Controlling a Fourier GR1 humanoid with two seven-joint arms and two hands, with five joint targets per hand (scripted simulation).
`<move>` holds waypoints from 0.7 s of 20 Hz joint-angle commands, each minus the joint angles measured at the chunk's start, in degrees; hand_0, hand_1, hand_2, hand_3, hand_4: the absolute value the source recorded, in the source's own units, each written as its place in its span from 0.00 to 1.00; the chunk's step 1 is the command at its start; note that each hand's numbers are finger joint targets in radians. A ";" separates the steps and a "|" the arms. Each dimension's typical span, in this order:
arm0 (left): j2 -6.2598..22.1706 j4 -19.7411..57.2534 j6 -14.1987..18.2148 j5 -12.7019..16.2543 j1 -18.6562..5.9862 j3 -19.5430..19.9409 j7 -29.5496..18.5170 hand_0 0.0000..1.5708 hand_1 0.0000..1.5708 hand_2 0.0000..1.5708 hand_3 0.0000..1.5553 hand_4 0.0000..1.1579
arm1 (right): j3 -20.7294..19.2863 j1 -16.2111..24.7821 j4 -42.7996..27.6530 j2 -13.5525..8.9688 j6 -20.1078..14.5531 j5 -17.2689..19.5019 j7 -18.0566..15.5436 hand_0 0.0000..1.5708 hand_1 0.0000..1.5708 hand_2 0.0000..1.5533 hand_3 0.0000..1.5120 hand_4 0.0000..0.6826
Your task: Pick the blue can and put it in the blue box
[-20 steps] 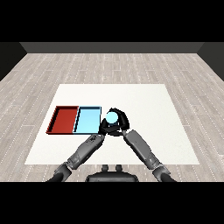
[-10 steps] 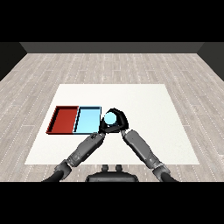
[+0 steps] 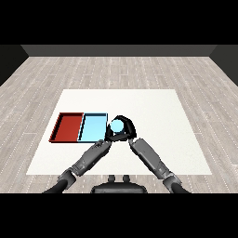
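The blue can (image 3: 117, 126) shows its light blue top just right of the light blue tray (image 3: 93, 127). My right hand (image 3: 128, 129) curls round the can from the right and above. My left hand (image 3: 110, 135) is pressed in against the can's lower left side, and its fingers are hidden by the can and the other hand. The can is held near the blue tray's right rim, just right of it. The red tray (image 3: 69, 127) lies to the left of the blue one.
The white table (image 3: 153, 111) stretches wide to the right and behind the hands. Both forearms meet in a V shape in front of the trays. Grey wooden floor surrounds the table.
The can and both hands have shifted slightly left, toward the blue tray's right rim. The grip looks the same.
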 commanded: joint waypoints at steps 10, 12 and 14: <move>-1.44 -1.43 0.06 -4.93 1.67 3.55 1.57 1.00 1.00 0.99 0.94 0.98 | -1.95 -1.56 3.26 1.53 1.21 4.78 2.36 0.00 0.00 0.00 0.00 0.00; -1.45 -3.88 4.34 -3.65 0.57 0.38 4.34 1.00 1.00 1.00 0.95 0.99 | -1.31 3.25 -2.58 0.94 1.23 8.25 4.48 0.00 0.00 0.00 0.00 0.00; -1.45 -2.11 0.85 -3.14 4.53 2.03 -0.38 1.00 1.00 1.00 0.95 0.99 | -6.17 -1.06 3.21 0.73 5.42 6.11 1.68 0.00 0.00 0.00 0.00 0.00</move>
